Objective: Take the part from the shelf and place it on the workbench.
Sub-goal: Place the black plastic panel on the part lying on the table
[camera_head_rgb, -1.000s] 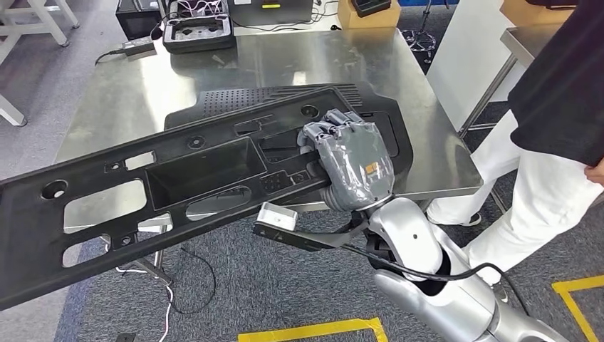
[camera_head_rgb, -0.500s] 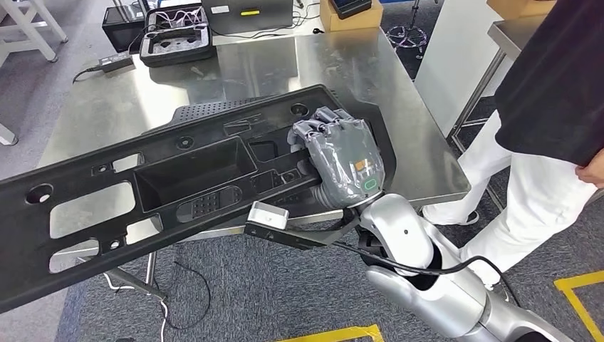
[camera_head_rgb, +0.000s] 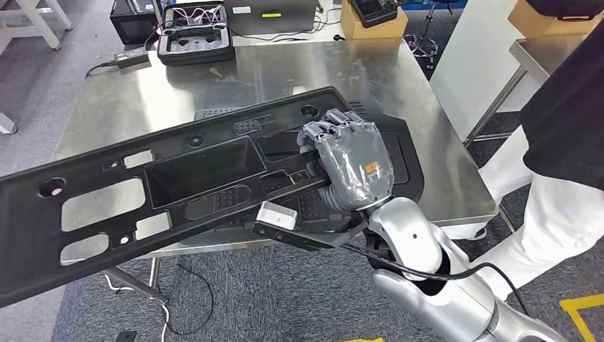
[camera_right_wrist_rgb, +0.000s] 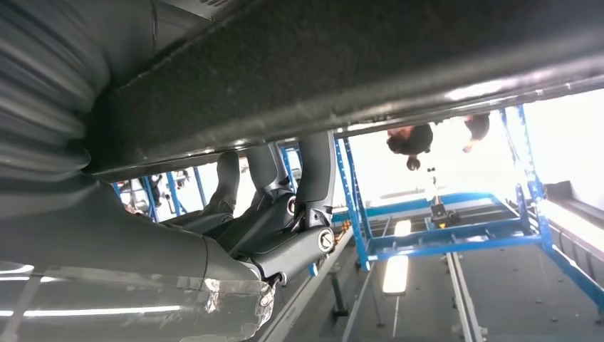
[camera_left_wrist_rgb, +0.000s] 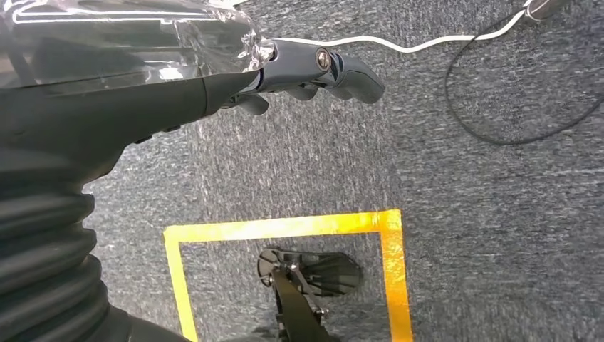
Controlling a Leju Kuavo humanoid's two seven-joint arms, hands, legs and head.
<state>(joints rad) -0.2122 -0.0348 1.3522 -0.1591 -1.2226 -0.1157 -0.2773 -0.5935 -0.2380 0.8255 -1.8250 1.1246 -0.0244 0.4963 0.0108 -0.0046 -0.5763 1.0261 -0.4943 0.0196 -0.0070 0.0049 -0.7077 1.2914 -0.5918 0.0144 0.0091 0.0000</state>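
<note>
Nearest the camera, the robot's silver right arm comes up from the lower right, and its right hand [camera_head_rgb: 350, 165] sits wrapped in a grey cover, fingers curled over the edge of the part [camera_head_rgb: 178, 178] and holding it. That's a long black moulded plastic panel, full of cutouts, holes and a deep rectangular pocket in the middle. The held end sits over the steel workbench [camera_head_rgb: 285, 71], apparently above another dark panel lying there, while the far end sticks way out past the bench's near-left edge over the carpet.

The left hand [camera_left_wrist_rgb: 313, 68] hangs over the floor with nothing in it, fingers bent in rather than spread.

Handling-wise, the panel looks stiff but light, probably a bit flexy over that length. Held at one end, it will likely lever hard on the fingers, so a grip nearer the central pocket, or a second hand under the free end, would seem safer.

Further back on the bench: a black foam-lined case [camera_head_rgb: 195, 34] and a cardboard box [camera_head_rgb: 370, 25]. A person [camera_head_rgb: 555, 142] in white trousers stands at the right.
</note>
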